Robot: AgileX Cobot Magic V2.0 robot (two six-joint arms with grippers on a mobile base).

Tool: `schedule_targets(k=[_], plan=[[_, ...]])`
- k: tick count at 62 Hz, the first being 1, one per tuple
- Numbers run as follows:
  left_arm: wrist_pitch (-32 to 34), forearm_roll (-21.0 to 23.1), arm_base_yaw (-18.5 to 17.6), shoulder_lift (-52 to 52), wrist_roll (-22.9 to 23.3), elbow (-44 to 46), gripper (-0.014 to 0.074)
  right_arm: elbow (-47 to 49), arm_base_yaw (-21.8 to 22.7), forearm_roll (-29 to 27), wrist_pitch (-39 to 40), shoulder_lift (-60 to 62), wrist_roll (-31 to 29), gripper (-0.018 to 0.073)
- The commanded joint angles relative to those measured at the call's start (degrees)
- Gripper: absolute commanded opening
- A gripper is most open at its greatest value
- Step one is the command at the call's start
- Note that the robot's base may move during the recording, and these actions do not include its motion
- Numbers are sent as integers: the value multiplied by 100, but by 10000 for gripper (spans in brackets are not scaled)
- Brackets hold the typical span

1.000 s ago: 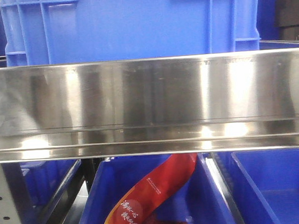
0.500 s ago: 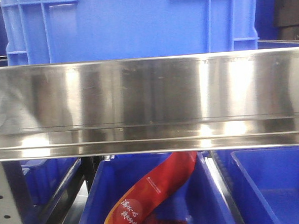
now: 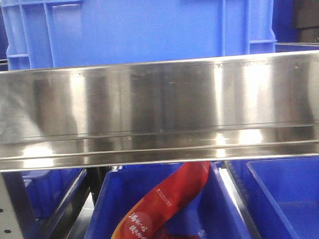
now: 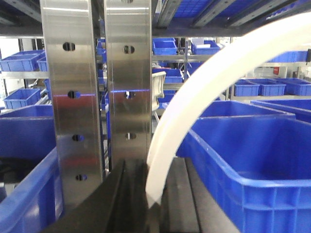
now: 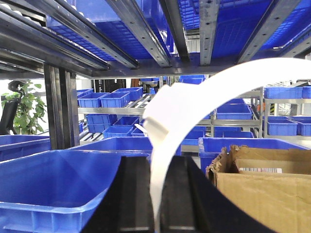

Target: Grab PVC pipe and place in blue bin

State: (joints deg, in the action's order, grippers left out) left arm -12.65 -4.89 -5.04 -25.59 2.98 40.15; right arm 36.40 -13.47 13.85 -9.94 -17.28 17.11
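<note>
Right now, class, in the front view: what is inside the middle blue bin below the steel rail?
A red packet with white print leans diagonally inside the bin. Its top end is hidden behind the steel rail, and the bin's floor is mostly out of frame.

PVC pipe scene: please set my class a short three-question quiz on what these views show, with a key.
1. True or false: in the right wrist view, a cardboard box stands to the right of the PVC pipe.
2. In the front view, what lies in the blue bin under the steel shelf beam? A) a red packet B) a green bottle C) a coil of rope
3. Fill in: in the left wrist view, the pipe rises from the left hand and arcs toward the ____.
Key: 1 true; 2 A; 3 right.
</note>
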Motion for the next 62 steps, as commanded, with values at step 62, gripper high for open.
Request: schedule_targets(k=[62], plan=[[-982,489,-1815,-3714,4,3304,-111,1876,-1727,15,316,-3663,-12,-162]])
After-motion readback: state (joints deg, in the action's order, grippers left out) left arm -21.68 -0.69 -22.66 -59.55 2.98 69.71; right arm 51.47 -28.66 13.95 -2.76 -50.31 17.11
